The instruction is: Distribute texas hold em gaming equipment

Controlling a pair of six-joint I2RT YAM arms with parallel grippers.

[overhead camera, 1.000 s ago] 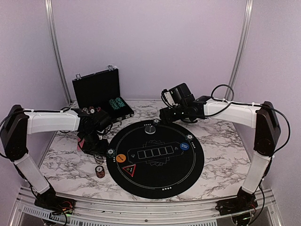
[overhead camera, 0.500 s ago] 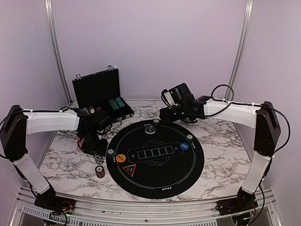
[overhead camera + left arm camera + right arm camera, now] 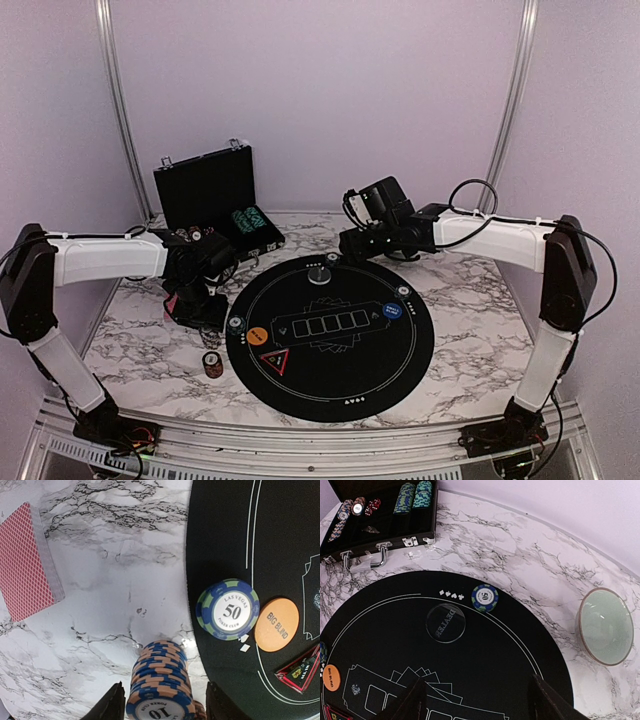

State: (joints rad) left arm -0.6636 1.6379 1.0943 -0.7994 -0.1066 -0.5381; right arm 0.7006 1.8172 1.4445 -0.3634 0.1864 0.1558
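In the left wrist view a tall stack of blue-and-orange "10" chips (image 3: 160,680) stands on the marble between the fingers of my left gripper (image 3: 165,700). The jaws are open round it, with a gap showing on the right side. Beside it on the black mat (image 3: 220,540) lie a "50" chip (image 3: 228,609) and the orange big-blind disc (image 3: 276,624). Red-backed cards (image 3: 27,575) lie to the left. My right gripper (image 3: 477,700) hangs open and empty over the mat, near the clear dealer button (image 3: 445,623) and another "50" chip (image 3: 485,598).
The open black case (image 3: 380,515) with several chip rows stands at the back left. A pale green bowl (image 3: 605,626) sits on the marble right of the mat. A small chip stack (image 3: 212,365) stands off the mat's front left, and a blue disc (image 3: 392,311) lies on the mat.
The left wrist has shifted very slightly beside the mat's left edge. The right arm and the things on the mat have not moved.
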